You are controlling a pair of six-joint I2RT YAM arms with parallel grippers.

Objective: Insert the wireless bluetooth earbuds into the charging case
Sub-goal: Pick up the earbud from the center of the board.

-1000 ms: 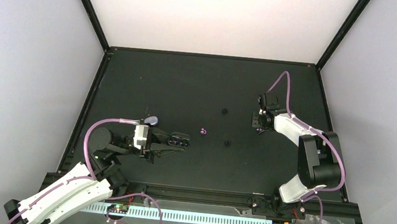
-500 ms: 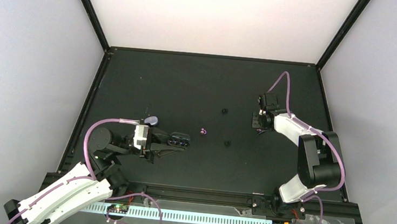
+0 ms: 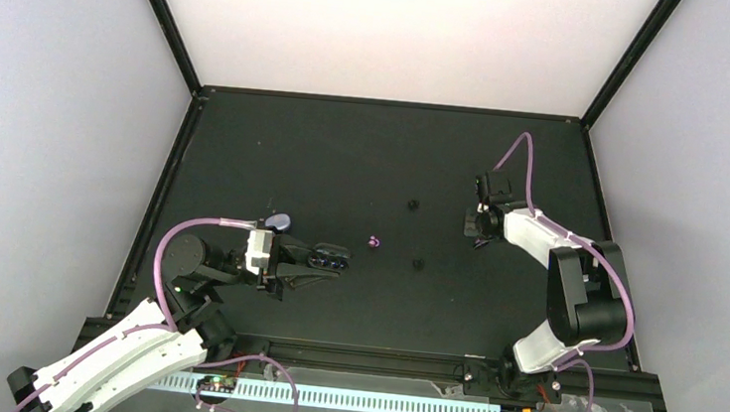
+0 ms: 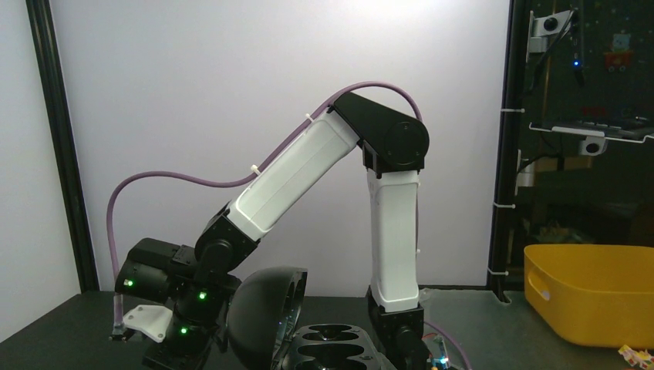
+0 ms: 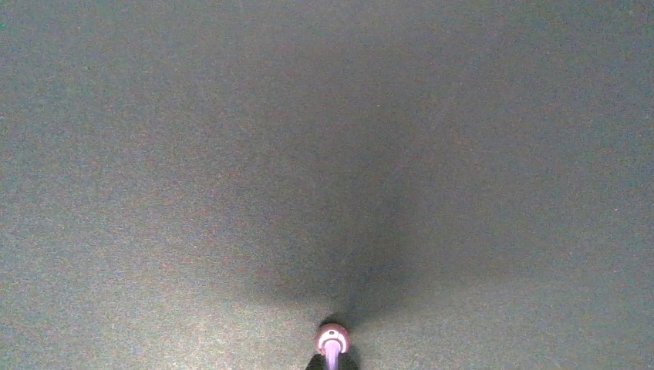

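Purple bud [image 5: 332, 339], pinched in the right gripper [image 3: 479, 234], has barely shifted in 1 s, so carrying it to the case [image 3: 329, 257] looks next. Left gripper [image 3: 332, 269] stays at the open case; I cannot tell whether it is clamped.

Left gripper [image 3: 334, 264], right gripper [image 3: 476, 233]: both clamped.

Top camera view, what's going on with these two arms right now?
The left gripper holds an open black charging case, whose wells look empty in the left wrist view. The right gripper pinches a purple-pink earbud over the table. A second purple-pink bud, a farther black bud and a nearer black bud lie loose between the arms. None is in the case yet.
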